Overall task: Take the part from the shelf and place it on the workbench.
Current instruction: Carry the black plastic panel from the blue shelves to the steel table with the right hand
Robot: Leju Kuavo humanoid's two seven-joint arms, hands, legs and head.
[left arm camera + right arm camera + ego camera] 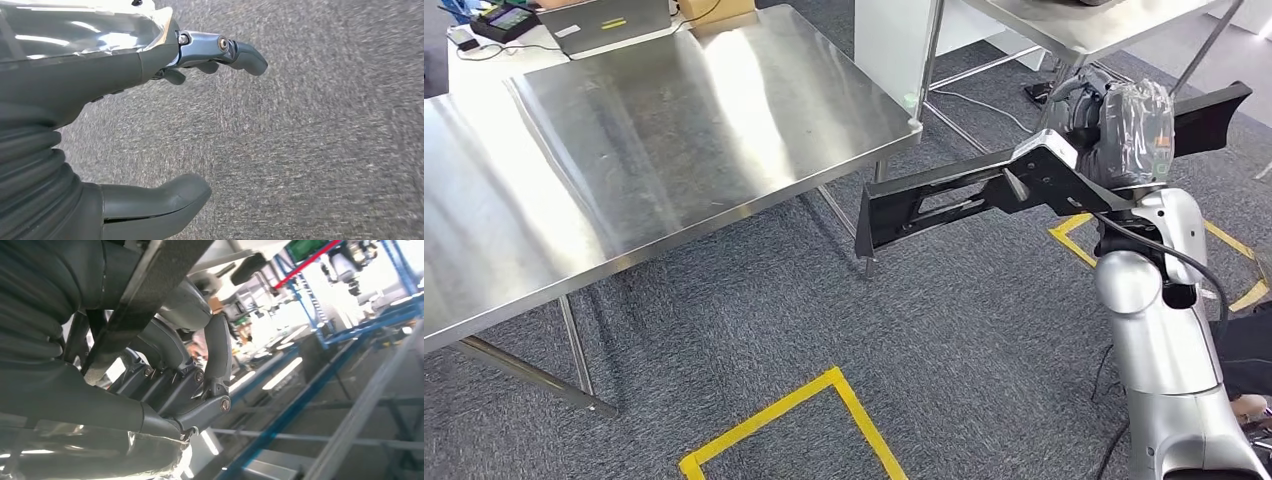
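Head view: right hand [1124, 130], at the frame's right edge, grips a long black part [984, 190], held roughly level and slanting toward centre, above grey carpet. Its lower end sits just off the corner of the steel worktop [674, 130] filling the upper left. Yellow tape [794, 410] marks the floor at bottom centre. Left hand [150, 125] holds nothing, fingers [240, 52] apart over carpet.
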